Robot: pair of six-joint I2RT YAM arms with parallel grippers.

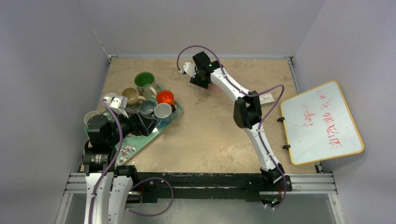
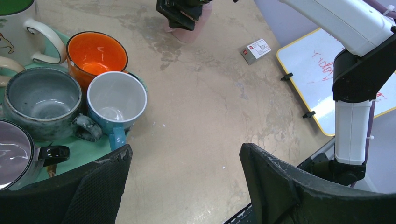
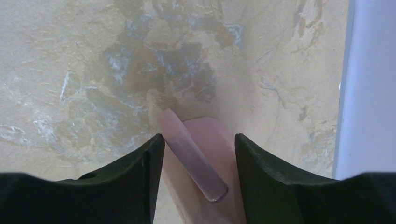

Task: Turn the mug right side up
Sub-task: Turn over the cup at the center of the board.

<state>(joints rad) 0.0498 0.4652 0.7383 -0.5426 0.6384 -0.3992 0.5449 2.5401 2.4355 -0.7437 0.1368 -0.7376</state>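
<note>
A pale pink mug [image 3: 205, 154] sits on the tan table at the far middle. Its handle [image 3: 191, 156] faces the right wrist camera and its mouth does not show. My right gripper [image 3: 198, 140] is lowered over it, open, with one finger on each side of the handle; the left fingertip [image 3: 156, 144] is right against the handle's edge. From above the right gripper [image 1: 201, 80] hides the mug. The left wrist view shows a bit of the pink mug [image 2: 189, 29] under those fingers. My left gripper [image 2: 185, 149] hangs open and empty above the tray.
A green tray [image 1: 128, 150] at the left holds several upright mugs, among them green [image 1: 144, 80], orange [image 1: 165, 97] and light blue [image 1: 163, 111]. A small box [image 1: 267, 98] lies right of centre. A whiteboard [image 1: 322, 122] leans at the right edge. Walls enclose the table.
</note>
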